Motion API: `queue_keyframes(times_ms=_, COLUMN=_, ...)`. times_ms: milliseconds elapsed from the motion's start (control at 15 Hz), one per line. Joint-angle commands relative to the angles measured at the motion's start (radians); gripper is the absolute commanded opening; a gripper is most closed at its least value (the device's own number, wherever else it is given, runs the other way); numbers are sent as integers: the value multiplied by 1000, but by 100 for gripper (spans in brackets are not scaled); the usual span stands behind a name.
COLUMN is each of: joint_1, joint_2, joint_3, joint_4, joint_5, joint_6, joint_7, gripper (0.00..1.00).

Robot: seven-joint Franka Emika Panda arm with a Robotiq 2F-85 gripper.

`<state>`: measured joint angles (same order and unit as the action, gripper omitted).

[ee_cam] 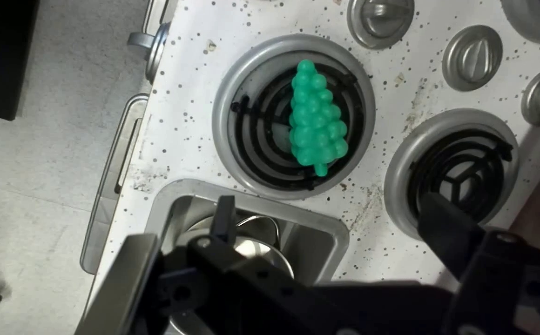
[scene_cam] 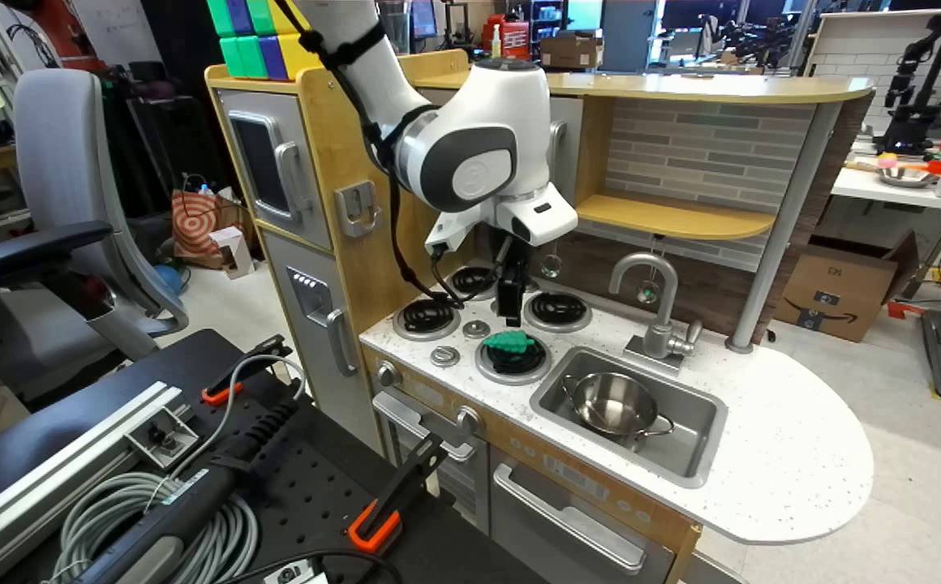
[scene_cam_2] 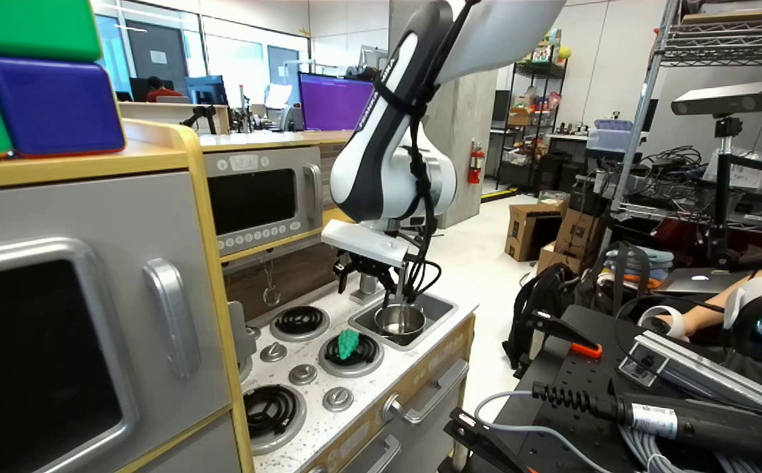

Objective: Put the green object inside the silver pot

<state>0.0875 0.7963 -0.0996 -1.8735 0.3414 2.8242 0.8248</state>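
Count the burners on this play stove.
4 in an exterior view: front-left burner, back-left burner (partly hidden), back-right burner, and front-right burner, beneath the green toy grapes.

Windows [scene_cam_2: 233, 51] are glaring upper left in an exterior view. Low in the wrist view, the pot [ee_cam: 252, 247] is glinting.

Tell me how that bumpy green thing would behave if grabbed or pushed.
The green object is probably fairly stiff, as its bumps look moulded in one piece. Those smooth, rounded bumps might slip when gripped. Pushed, its tapered shape would likely swivel on the burner rather than roll straight.
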Motion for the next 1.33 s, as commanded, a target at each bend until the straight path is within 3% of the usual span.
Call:
queue_keyframes(times_ms=0, joint_1=13, joint_2=93, joint_3=-16, joint_4=109, joint_5=-18, joint_6=-8, joint_7=16, gripper=100)
queue_keyframes(times_ms=400, joint_1=16, joint_2=164, joint_3=-22, joint_4=192, joint_5=-38, joint_6=-82, joint_7=7, gripper=100)
queue_keyframes(times_ms=667, joint_1=25, joint_2=202, joint_3=-34, joint_4=246, joint_5=-83, joint_6=-189, joint_7=11, gripper=100)
queue_keyframes(times_ms=1000, joint_1=30, joint_2=249, joint_3=-28, joint_4=308, joint_5=-119, joint_6=-150, joint_7=2, gripper=100)
queue_keyframes(times_ms=1267, joint_1=35, joint_2=289, joint_3=-34, joint_4=358, joint_5=-134, joint_6=-190, joint_7=15, gripper=100)
